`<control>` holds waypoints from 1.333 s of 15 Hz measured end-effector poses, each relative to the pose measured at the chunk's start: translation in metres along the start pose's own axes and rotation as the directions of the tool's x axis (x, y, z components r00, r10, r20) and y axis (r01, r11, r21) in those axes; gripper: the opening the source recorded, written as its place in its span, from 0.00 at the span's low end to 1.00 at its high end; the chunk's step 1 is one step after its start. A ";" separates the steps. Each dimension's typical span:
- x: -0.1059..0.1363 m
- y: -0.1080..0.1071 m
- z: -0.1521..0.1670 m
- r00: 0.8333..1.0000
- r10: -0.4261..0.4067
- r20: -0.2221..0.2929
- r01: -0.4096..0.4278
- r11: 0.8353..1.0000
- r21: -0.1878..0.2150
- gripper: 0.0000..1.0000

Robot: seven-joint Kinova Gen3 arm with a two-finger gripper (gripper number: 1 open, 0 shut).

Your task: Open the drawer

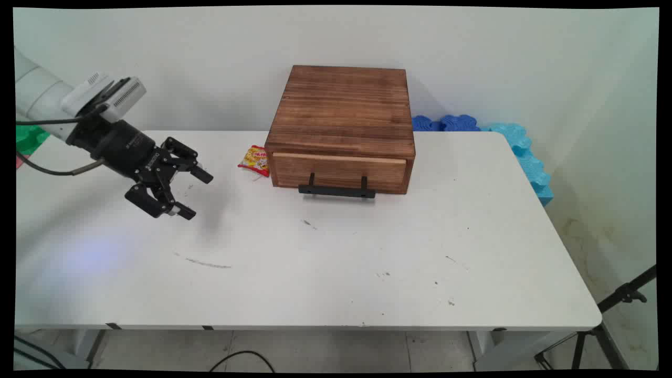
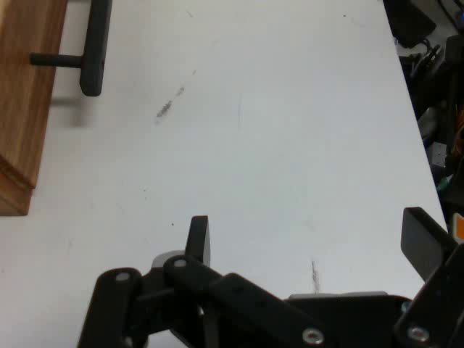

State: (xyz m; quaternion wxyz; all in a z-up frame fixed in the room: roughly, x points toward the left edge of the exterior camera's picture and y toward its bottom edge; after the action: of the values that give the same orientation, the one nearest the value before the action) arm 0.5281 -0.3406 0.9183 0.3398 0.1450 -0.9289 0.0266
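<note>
Claw (image 1: 193,194) released, empty, above the counter (image 1: 315,262) — nearest a light, crinkly snack packet (image 1: 254,159) beside the wooden drawer box (image 1: 341,126).

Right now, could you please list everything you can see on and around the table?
wooden drawer box: one, brown, shut, at the table's far middle
drawer handle: one, black, on the box's front
snack packet: one, red and yellow, just left of the box
foam pieces: several, blue, behind the table's far right corner
tripod: one, black, on the floor at right
table: one, white
hand: one, black, open, empty, above the table's left side
</note>
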 end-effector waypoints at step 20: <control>0.138 -0.041 0.116 0.995 0.037 0.094 -0.051 0.987 0.151 1.00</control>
State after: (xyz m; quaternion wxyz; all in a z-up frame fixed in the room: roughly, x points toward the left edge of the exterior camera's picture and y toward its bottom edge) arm 0.3670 -0.4312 0.9153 0.2846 0.1512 -0.9415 0.0986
